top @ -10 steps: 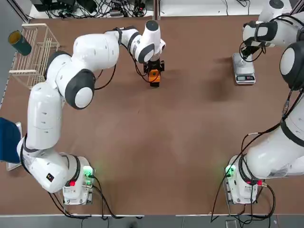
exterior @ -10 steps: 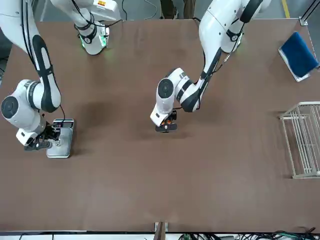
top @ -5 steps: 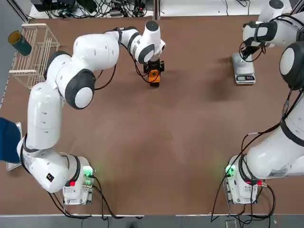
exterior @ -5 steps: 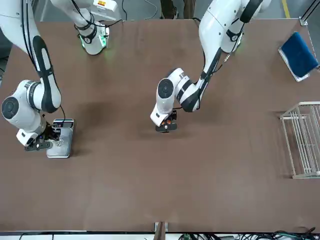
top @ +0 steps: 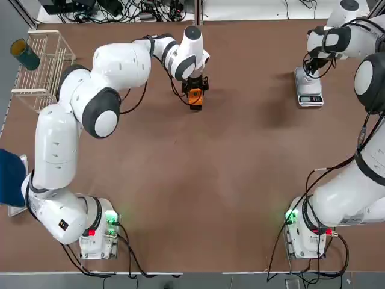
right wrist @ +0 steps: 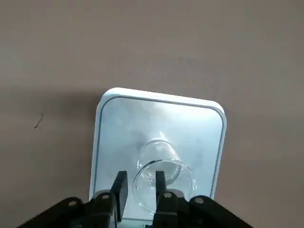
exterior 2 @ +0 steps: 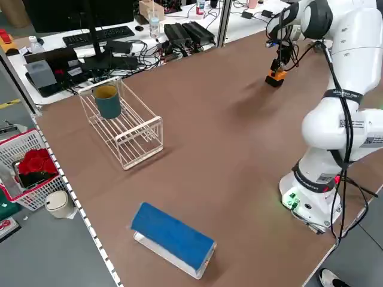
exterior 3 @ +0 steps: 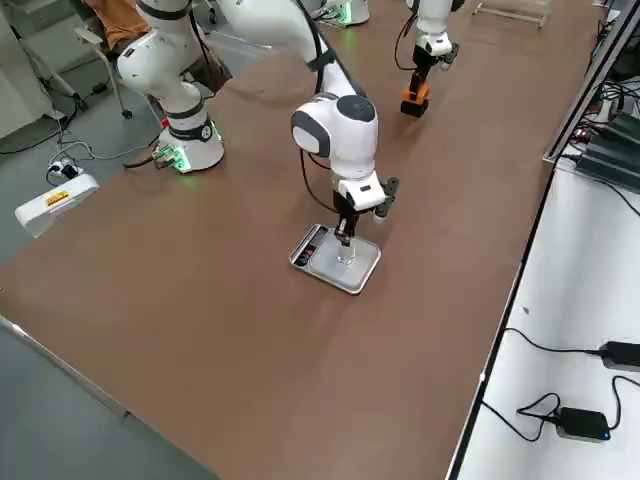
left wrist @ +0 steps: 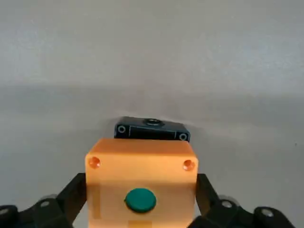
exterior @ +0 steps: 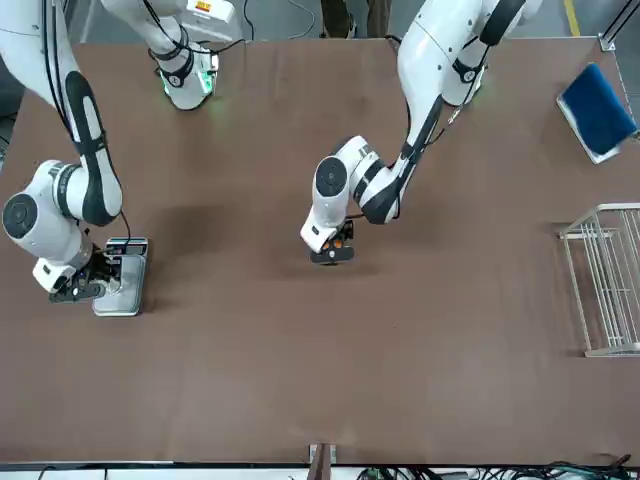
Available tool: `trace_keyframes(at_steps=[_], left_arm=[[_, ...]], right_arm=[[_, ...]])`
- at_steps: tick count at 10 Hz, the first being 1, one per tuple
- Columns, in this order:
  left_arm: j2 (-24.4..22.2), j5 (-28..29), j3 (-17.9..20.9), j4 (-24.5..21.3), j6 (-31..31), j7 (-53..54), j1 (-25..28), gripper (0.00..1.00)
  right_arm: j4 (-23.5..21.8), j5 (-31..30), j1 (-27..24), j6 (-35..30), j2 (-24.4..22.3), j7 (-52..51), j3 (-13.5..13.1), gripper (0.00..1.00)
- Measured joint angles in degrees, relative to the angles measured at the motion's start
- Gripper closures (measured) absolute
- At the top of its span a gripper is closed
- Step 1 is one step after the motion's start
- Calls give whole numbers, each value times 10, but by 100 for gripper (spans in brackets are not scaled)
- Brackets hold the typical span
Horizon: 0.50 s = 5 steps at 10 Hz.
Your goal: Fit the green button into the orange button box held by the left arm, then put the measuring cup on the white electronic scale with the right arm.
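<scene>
Brown desk (top: 198, 180) carries everything here, and on it both parts of the task look nearly finished. On the desk, on the robot's right, lies the white electronic scale (top: 308, 88), and the right wrist view shows the measuring cup (right wrist: 159, 178) standing upright on its silvery plate. The right gripper (right wrist: 140, 190) is low over this cup; its two fingers stand only a little apart, on each side of the near wall of the cup, and I cannot tell if they press on it or are already loose. Near the middle of the desk, the orange button box (top: 194, 96) rests on the desk between the wide-spread fingers of the left gripper (left wrist: 141, 202), which sit just beside its walls; whether they touch it I cannot tell. The green button (left wrist: 140, 200) sits already in the round hole of the box. Judging from this, what is left is small: the right gripper has to release the cup fully and move off the scale.
</scene>
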Motion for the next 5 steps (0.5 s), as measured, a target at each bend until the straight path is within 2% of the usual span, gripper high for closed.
trace_keyframes(at_steps=[5], left_arm=[[0, 0, 1, 0, 0, 0, 1, 0]], right_arm=[[2, 0, 4, -4, 0, 0, 0, 55]])
